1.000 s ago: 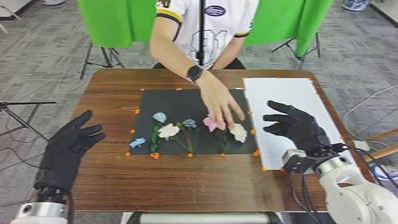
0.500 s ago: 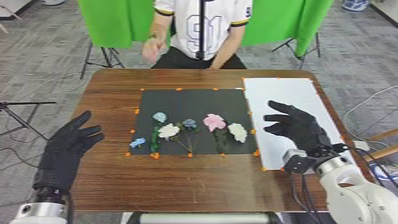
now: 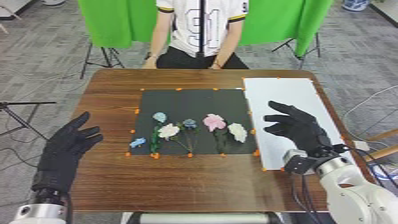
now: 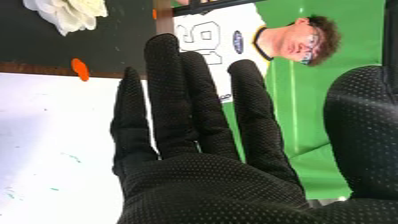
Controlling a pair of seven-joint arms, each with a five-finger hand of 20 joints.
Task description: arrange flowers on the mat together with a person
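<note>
In the head view my left hand (image 3: 67, 147) is held open over the table's left side. My right hand (image 3: 300, 129) is open and empty above the white sheet, right of the mat. On the dark mat (image 3: 195, 102) lie a light blue flower (image 3: 160, 117), a white one (image 3: 169, 131), a grey-blue one (image 3: 189, 123), a pink one (image 3: 214, 121), another white one (image 3: 237, 132) and a small blue one (image 3: 138, 142) at the left edge. In the right wrist view my right hand (image 4: 213, 185) has straight fingers; a white flower (image 4: 71, 12) lies beyond it.
A white sheet (image 3: 275, 95) lies along the right of the brown table (image 3: 195, 185). Orange marks (image 3: 190, 155) line the mat's edges. The person's hands (image 3: 149, 64) rest at the table's far edge.
The person's hand has let go of the flowers at the mat's right side and drawn back to the far edge. Both my hands have kept still.
</note>
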